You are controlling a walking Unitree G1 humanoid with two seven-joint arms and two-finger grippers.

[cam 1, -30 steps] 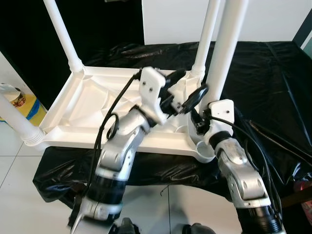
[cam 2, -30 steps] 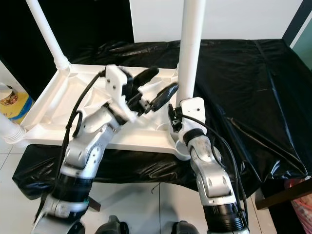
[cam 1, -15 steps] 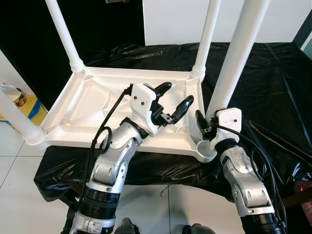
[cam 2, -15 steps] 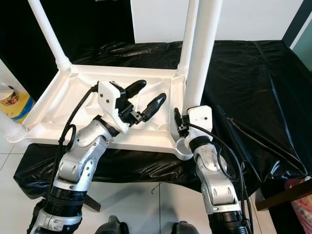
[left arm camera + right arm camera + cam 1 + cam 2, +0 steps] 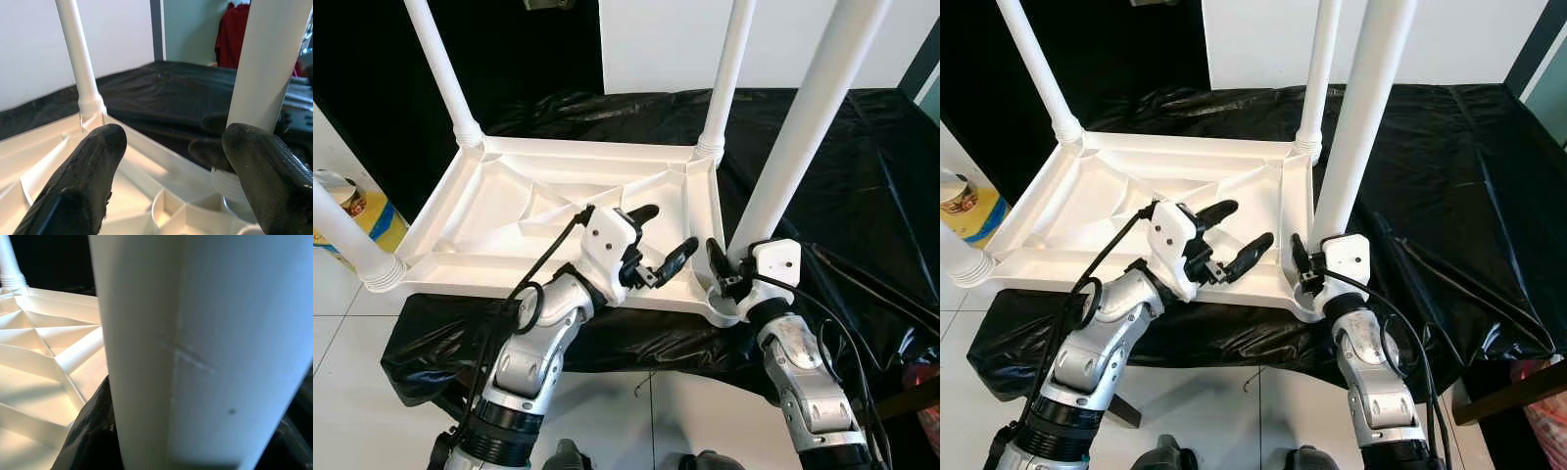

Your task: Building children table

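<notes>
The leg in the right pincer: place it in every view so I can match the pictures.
Left eye view: the held leg slants up right of centre from the tabletop's near right corner.
Right eye view: it rises right of centre.
Left wrist view: beyond the left pincer's right-hand finger.
Right wrist view: close up, centre.
Shared landmark: the overturned tabletop.

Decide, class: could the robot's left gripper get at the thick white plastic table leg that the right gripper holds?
Probably yes. The left gripper hovers open over the upturned white tabletop, beside the thick white plastic table leg, with a finger of the right gripper between. The right gripper clasps its base.
</notes>
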